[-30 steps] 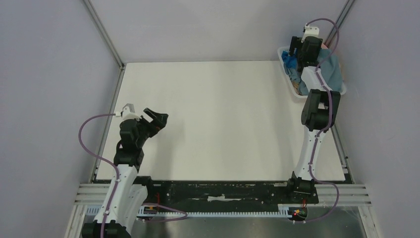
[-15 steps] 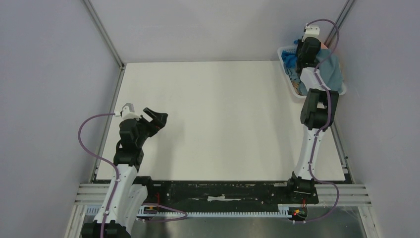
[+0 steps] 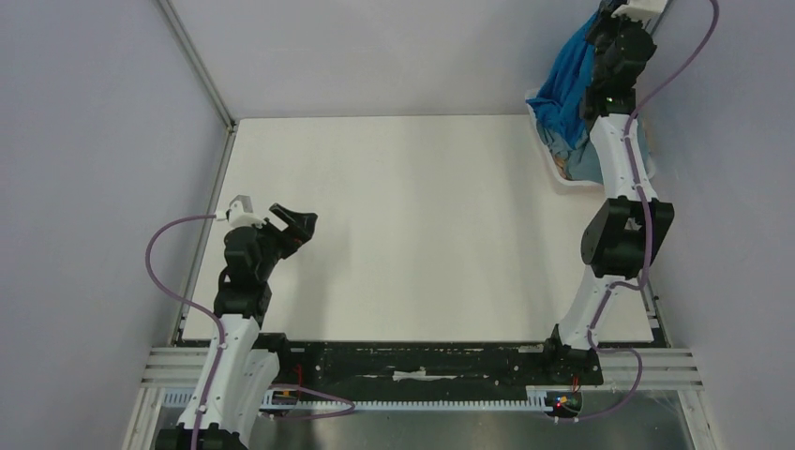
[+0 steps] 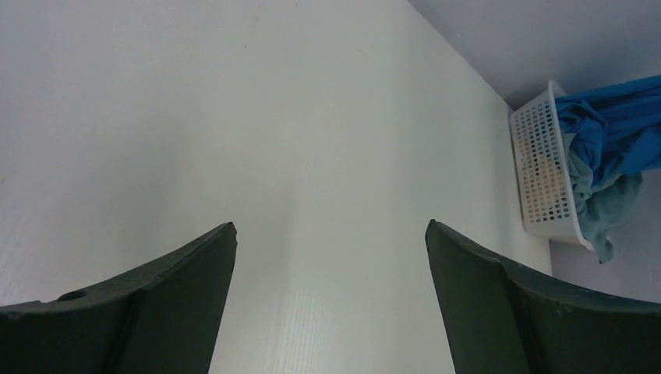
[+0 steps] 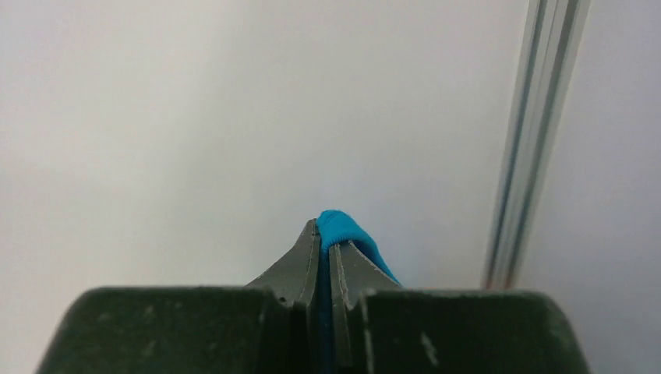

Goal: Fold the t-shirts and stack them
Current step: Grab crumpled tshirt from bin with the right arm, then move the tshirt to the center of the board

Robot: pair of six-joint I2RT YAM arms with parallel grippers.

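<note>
My right gripper (image 3: 600, 23) is raised high over the back right corner, shut on the bright blue t-shirt (image 3: 567, 80). The cloth hangs from it down into the white basket (image 3: 562, 178). In the right wrist view a fold of that blue t-shirt (image 5: 347, 230) sticks out between the closed fingers (image 5: 300, 269). A duller grey-blue t-shirt (image 4: 612, 214) lies in the basket (image 4: 546, 171) and droops over its rim. My left gripper (image 3: 292, 225) hovers open over the left side of the table, nothing between its fingers (image 4: 156, 304).
The white table (image 3: 422, 225) spreads between the arms. Aluminium frame posts (image 3: 192, 61) rise at the back corners, one (image 5: 534, 140) close beside my right gripper. Grey walls enclose the back and sides.
My right gripper has shut on the bright blue t-shirt in the basket and lifted it up and back, so the cloth now hangs stretched. The left arm has stayed put.
</note>
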